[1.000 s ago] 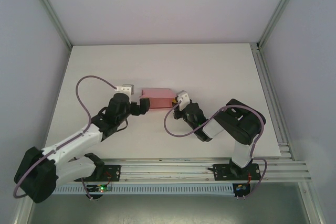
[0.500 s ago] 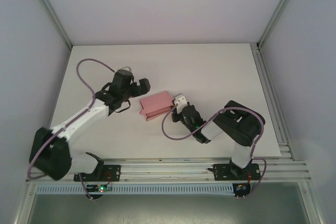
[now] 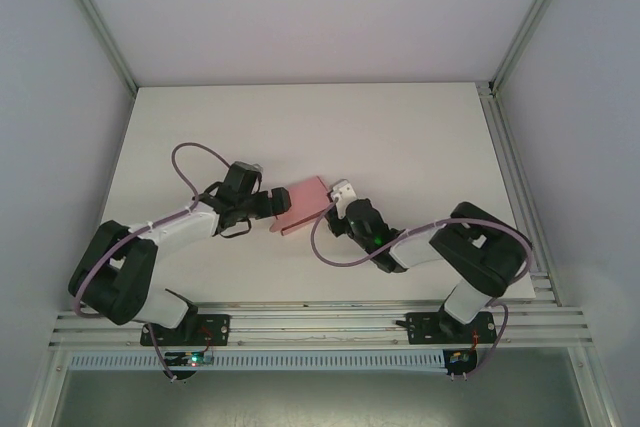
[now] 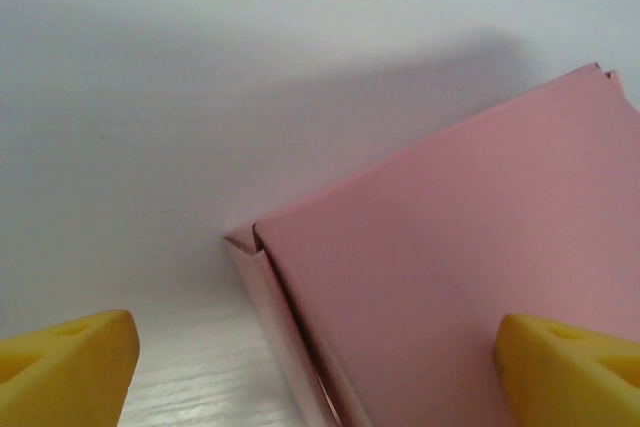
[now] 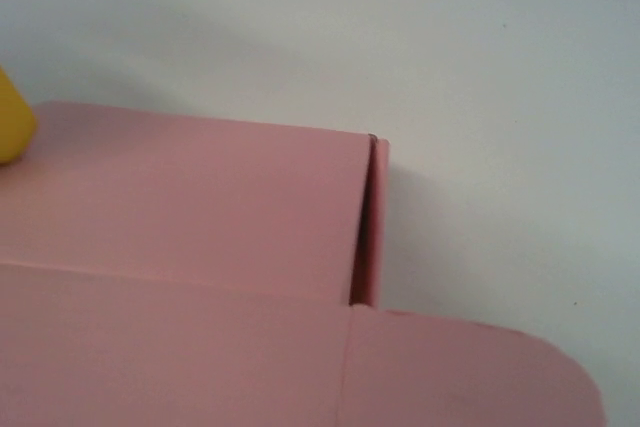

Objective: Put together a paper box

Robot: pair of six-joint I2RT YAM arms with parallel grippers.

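Observation:
The pink paper box (image 3: 304, 203) lies folded and turned askew on the white table (image 3: 400, 137), between my two grippers. My left gripper (image 3: 280, 205) is at the box's left edge and stands open. In the left wrist view its yellow fingertips (image 4: 62, 367) are wide apart, and the box's near corner (image 4: 420, 287) reaches in between them. My right gripper (image 3: 335, 205) is at the box's right edge. The right wrist view has one yellow fingertip (image 5: 10, 129) above the box's top panel (image 5: 200, 197), and a rounded flap (image 5: 470, 377) lies close to the camera. Its other finger is hidden.
Grey walls with metal corner posts (image 3: 95, 17) close in the table at the back and sides. A metal rail (image 3: 350, 325) at the near edge carries both arm bases. Bare table lies behind the box.
My left arm came down, and its open jaws now reach the box's left edge. The box has turned further askew. The right arm has stretched out.

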